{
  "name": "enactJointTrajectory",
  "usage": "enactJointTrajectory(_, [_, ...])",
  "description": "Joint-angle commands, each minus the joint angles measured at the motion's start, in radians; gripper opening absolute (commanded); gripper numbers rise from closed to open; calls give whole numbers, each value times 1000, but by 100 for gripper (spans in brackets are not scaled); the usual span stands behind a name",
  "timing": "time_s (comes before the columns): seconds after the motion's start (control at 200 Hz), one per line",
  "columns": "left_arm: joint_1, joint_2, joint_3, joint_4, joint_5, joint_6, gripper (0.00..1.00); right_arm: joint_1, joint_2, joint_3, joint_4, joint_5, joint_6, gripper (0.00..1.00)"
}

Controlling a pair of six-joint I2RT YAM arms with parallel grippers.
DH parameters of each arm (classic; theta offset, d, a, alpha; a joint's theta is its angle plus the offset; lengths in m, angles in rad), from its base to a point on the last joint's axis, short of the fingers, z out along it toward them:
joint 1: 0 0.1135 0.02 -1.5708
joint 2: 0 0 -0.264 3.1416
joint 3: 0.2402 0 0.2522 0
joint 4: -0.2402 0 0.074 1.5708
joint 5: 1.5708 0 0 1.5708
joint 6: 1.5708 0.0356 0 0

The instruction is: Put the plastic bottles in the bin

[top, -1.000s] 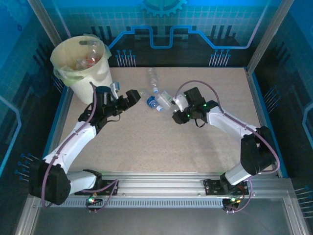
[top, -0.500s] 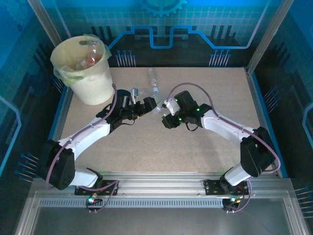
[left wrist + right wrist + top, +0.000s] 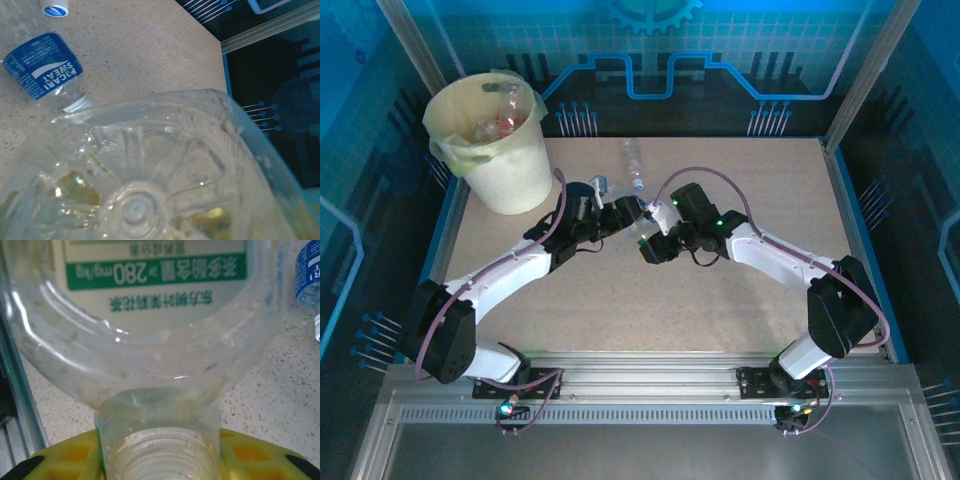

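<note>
At the middle of the worktop (image 3: 740, 330) the left arm (image 3: 510, 270) and the right arm (image 3: 775, 250) meet tip to tip. The right jaws are clamped on the neck of a green-label bottle (image 3: 155, 315), with its threaded mouth between the yellow pads (image 3: 250, 455) and its body reaching away over the worktop. Close before the left wrist camera sits the ribbed base of a clear bottle (image 3: 150, 180). The left jaws are still apart and closing; whether it is the same bottle cannot be told. A blue-label bottle (image 3: 42, 65) lies on the worktop just beyond. A lone bottle (image 3: 633, 160) lies farther back, apart from both arms. The bin (image 3: 510, 175) stands at the far left corner, well apart from the arm tips, with bottles (image 3: 495, 125) inside.
</note>
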Motion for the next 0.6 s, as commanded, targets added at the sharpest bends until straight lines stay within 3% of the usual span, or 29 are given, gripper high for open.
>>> enactJointTrajectory(0.0, [-6, 16, 3, 49, -9, -16, 62, 21, -4, 25, 44, -59, 0, 48])
enactJointTrajectory(0.115, [-6, 10, 2, 49, -26, -20, 61, 19, -30, -1, 62, -29, -4, 64])
enactJointTrajectory(0.305, [-6, -8, 8, 49, -38, -51, 58, 19, -83, 16, 9, 55, 3, 77])
enactJointTrajectory(0.345, [-6, -13, 9, 44, -45, -49, 57, 19, -104, 5, 17, 68, 1, 84])
enactJointTrajectory(0.39, [-5, -19, 14, 38, -53, -45, 56, 18, -132, -6, 22, 85, -6, 99])
enactJointTrajectory(0.595, [-4, -38, 55, -34, -72, -37, 53, 17, -254, -17, -34, 259, -19, 100])
